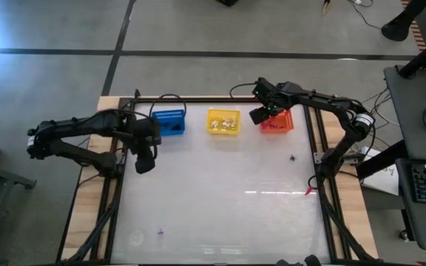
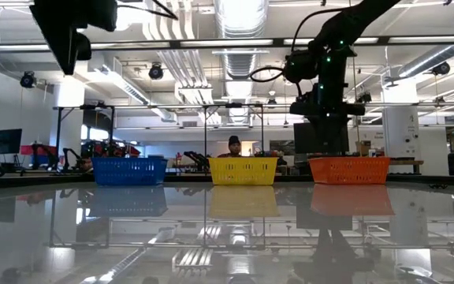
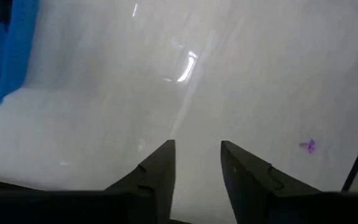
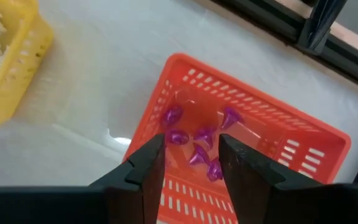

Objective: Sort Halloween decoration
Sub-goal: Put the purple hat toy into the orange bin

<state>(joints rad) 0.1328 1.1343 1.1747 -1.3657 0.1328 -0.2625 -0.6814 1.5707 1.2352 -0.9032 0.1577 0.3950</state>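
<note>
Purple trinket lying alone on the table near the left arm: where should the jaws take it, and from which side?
Probably from straight above, closing across its narrow middle. The purple trinket lies flat and alone on the bare table, nothing beside it to block the jaws. It is too small here to tell its exact shape. The left gripper hangs open over the table, short of it.

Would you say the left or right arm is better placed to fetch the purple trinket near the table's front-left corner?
Left, probably. The left gripper hangs open on that side, and its wrist camera already sees the purple trinket. The right gripper is over the orange basket, far off.
</note>
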